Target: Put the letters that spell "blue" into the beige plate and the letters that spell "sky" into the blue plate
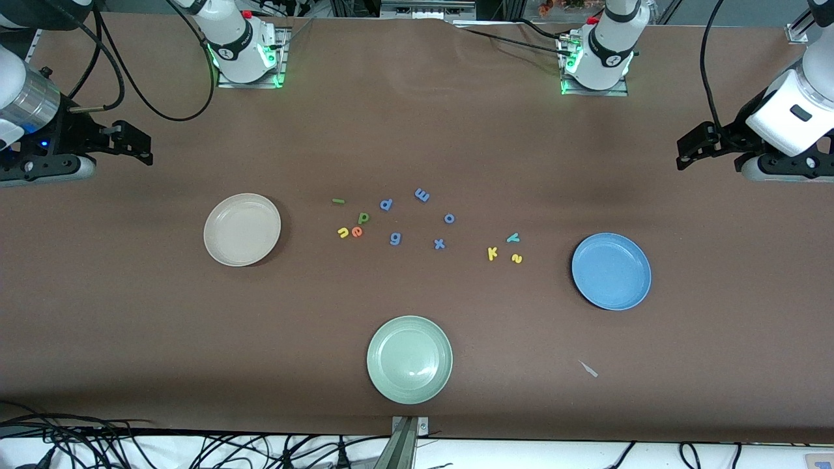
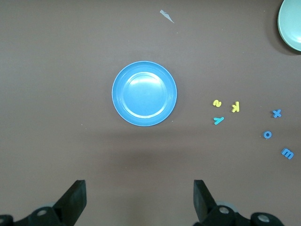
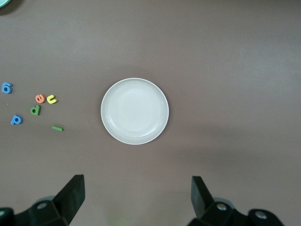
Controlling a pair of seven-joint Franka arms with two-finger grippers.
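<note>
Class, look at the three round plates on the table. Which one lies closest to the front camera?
The pale green plate. It sits lowest in the front view, nearer the camera than the beige plate and the blue plate, which lie toward opposite ends of the table.

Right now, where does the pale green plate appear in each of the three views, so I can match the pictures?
Front view: the pale green plate is whole, the plate nearest the camera, low in the picture.
Left wrist view: only part of it shows, cut by a corner.
Right wrist view: a thin sliver at a corner.
Shared landmark: none appears in all three; the blue letters link them, x and g.
</note>
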